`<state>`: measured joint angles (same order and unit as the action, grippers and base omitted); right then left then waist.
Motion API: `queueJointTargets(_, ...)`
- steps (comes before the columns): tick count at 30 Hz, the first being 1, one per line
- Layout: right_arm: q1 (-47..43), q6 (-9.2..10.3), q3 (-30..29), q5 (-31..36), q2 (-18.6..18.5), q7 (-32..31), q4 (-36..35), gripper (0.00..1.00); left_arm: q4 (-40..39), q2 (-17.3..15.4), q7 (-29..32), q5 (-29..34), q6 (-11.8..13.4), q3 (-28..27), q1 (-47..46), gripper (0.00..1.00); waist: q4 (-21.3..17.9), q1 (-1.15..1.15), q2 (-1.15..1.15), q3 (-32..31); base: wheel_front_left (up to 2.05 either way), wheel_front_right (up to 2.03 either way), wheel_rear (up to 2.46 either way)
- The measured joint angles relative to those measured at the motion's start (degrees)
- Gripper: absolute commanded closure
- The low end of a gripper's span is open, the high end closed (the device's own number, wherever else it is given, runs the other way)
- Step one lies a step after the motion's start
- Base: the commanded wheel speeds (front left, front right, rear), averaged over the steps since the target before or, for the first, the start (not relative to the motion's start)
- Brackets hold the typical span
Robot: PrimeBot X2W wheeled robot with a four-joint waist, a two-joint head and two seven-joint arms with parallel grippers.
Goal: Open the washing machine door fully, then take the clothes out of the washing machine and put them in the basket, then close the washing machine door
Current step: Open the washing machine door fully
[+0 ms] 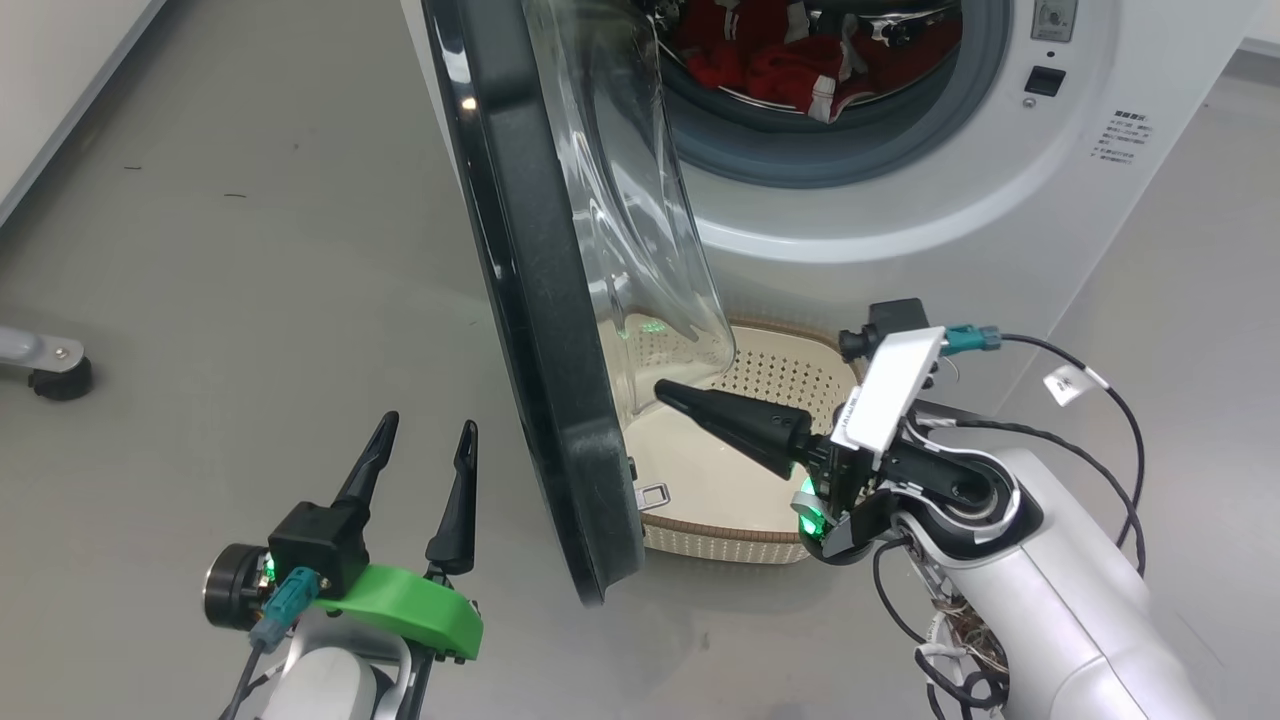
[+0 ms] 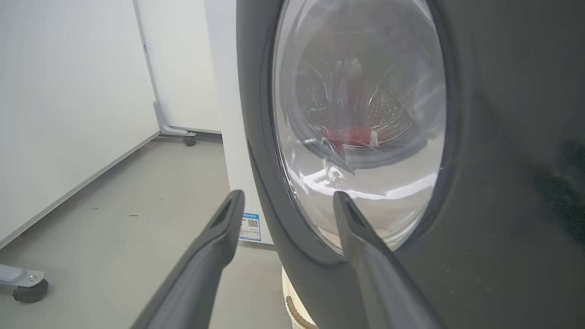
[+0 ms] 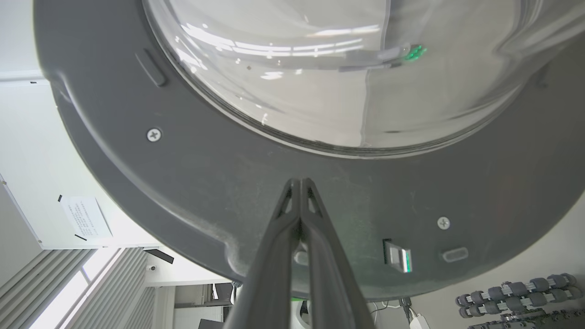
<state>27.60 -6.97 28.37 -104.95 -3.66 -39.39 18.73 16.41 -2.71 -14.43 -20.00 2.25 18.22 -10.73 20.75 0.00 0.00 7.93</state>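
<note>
Shows the washing machine door [image 1: 540,300] swung partway out from the washing machine [image 1: 900,230], black rim edge-on between the arms. Leaves wide bare floor [image 1: 250,250] to the left, apart from a caster [image 1: 60,378] at the far edge. Has the left fingers [image 1: 462,480] spread, empty, just outside the rim; the right fingers [image 1: 665,392] pressed shut on nothing, tips near the inner face, contact unclear, above the basket [image 1: 790,370] crowding the floor below the door. Places the clothes [image 1: 790,60] in the drum.
</note>
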Motion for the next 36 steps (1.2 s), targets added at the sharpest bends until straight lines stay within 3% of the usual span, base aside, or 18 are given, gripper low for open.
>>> queueJointTargets(2,-1.12,0.00,-1.14,0.34,0.04,1.51,-0.53,1.00,-0.07,0.01,0.00,0.00,0.00,0.00,0.01,0.00,-0.21,0.00,0.00,0.01,0.00,0.00,0.00)
queueJointTargets(3,-1.64,0.00,-1.92,0.66,0.07,2.45,-0.64,0.89,-0.10,0.01,0.00,0.00,0.00,-0.01,0.01,0.00,-0.32,0.00,0.00,0.02,0.00,0.00,0.00)
queueJointTargets(4,-2.22,0.00,-2.74,0.80,0.07,3.33,-0.82,0.57,-0.11,0.00,0.00,0.00,0.00,0.00,0.01,0.00,-0.42,0.00,0.00,0.02,0.00,0.00,0.00)
queueJointTargets(5,-2.80,0.00,-3.64,1.21,0.07,4.49,-1.01,0.03,-0.14,0.00,0.00,0.00,0.00,0.01,0.01,0.00,-0.52,0.00,0.00,0.02,0.00,0.00,0.00)
queueJointTargets(6,-3.36,0.00,-4.38,1.98,0.00,5.54,-1.24,0.00,-0.16,0.00,0.00,0.00,0.00,0.01,0.01,0.00,-0.61,0.00,0.00,0.02,0.00,0.00,0.00)
queueJointTargets(19,-13.44,0.00,-13.99,11.49,-3.36,22.15,-4.74,0.00,-0.29,-0.02,0.00,-0.01,0.47,-0.76,0.17,0.00,-1.96,0.00,0.00,-0.41,0.00,0.00,0.00)
queueJointTargets(25,-17.43,0.00,-16.92,23.31,-7.14,34.35,-7.40,0.00,-0.31,-0.09,0.00,-0.01,0.47,-0.75,0.48,0.00,-2.62,0.00,0.00,-0.88,0.00,0.00,0.00)
queueJointTargets(36,-20.09,-0.01,-14.78,47.86,-14.64,51.42,-10.05,0.00,-0.57,-0.19,0.00,-0.01,0.48,-0.81,1.10,0.00,-3.31,0.00,0.00,-0.58,0.00,0.00,0.00)
